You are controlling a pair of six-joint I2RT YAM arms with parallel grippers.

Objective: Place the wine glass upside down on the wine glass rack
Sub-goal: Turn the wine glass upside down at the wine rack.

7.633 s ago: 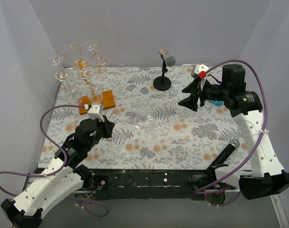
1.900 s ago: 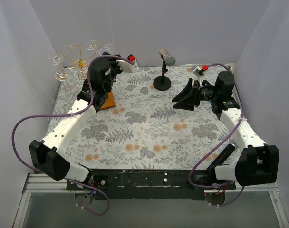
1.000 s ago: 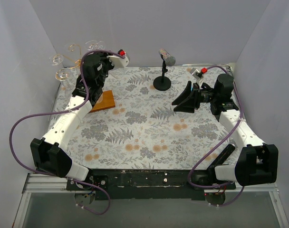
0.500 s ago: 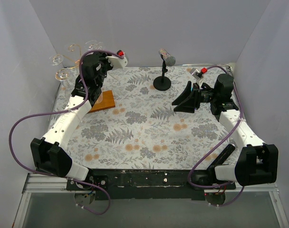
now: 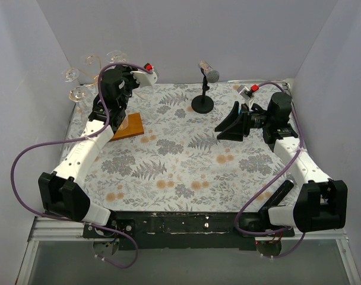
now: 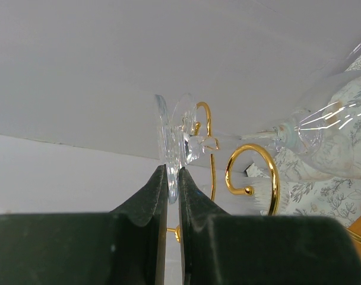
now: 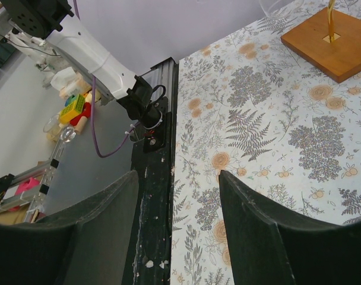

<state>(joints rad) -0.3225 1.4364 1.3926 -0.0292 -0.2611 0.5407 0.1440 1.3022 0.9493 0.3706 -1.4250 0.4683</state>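
The desk (image 5: pixel 186 169) has a cloth with grey leaves and orange flowers on it. Plain pale walls stand around it. In the far left corner, the left end effector (image 6: pixel 173 193) is clenched on the round foot of the wine glass (image 6: pixel 168 133). The glass is up among the gold curls of the wine glass rack (image 6: pixel 252 169), with its bowl pointing down. The right end effector (image 7: pixel 177 178) hangs wide apart, holding nothing, not far from a black microphone stand (image 5: pixel 202 102).
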